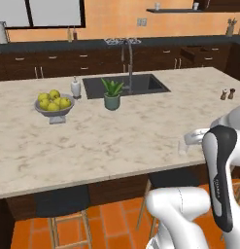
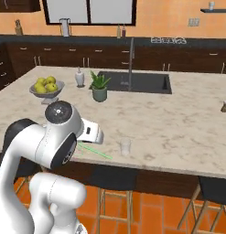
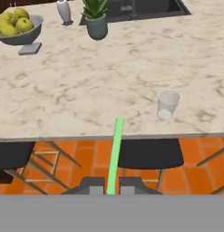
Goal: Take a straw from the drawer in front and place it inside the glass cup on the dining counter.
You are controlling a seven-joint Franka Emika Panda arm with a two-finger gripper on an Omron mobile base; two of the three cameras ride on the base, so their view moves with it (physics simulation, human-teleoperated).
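Claw (image 3: 107, 188) tight around straw (image 3: 115, 152)

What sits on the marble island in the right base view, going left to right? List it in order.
fruit bowl → soap bottle → potted plant → glass cup → pepper shaker, all on the dining counter.
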